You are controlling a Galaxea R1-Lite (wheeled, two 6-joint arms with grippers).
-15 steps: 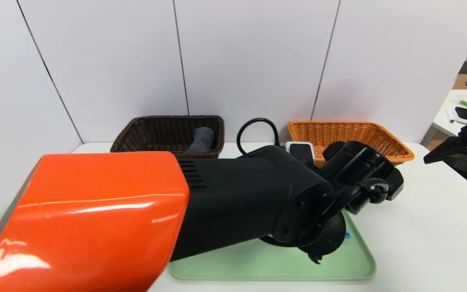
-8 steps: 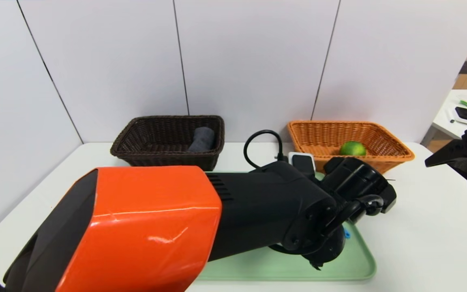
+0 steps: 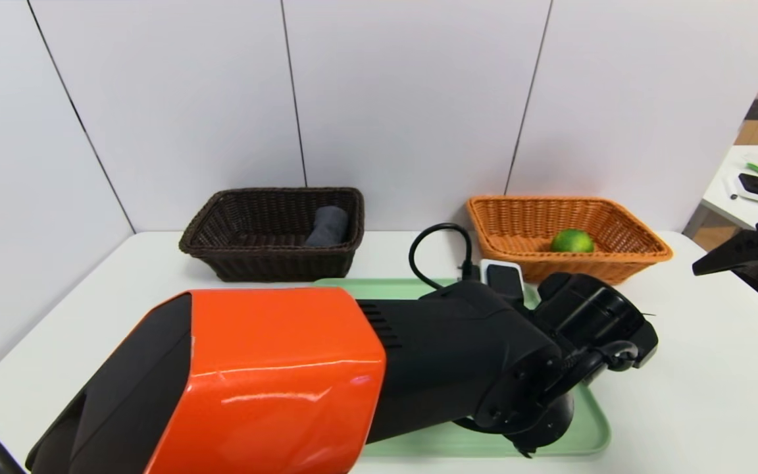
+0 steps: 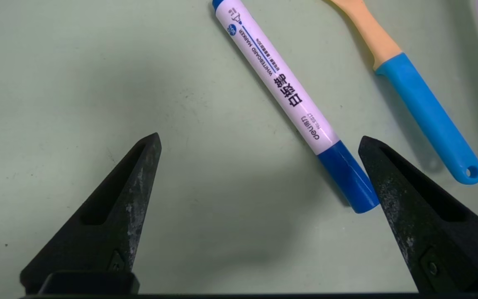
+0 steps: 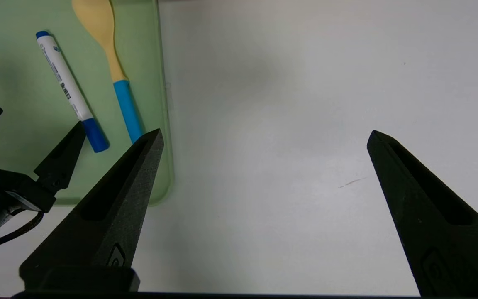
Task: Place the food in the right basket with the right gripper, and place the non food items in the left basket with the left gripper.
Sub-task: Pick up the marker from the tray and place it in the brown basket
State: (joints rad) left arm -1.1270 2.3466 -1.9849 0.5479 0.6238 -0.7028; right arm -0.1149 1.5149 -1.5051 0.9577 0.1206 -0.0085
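Note:
A green lime (image 3: 572,240) lies in the orange-tan right basket (image 3: 517,224). A rolled grey towel (image 3: 328,226) rests in the dark brown left basket (image 3: 247,217). On the pale green tray (image 3: 593,428) lie a white marker with a blue cap (image 4: 280,83) and a wooden spoon with a blue handle (image 4: 425,112). My left gripper (image 4: 259,137) hangs open just above the tray. The marker's cap end sits right beside one finger, and the spoon lies outside the jaws. My right gripper (image 5: 266,133) is open and empty over bare table to the right of the tray.
My left arm's orange and black body (image 3: 287,382) covers most of the tray in the head view. A side table with small items (image 3: 754,184) stands at the far right. White wall panels close off the back, behind both baskets.
My left arm has shifted lower and nearer, uncovering the lime in the orange basket. The right gripper has drifted slightly to the right. Both grippers stay open.

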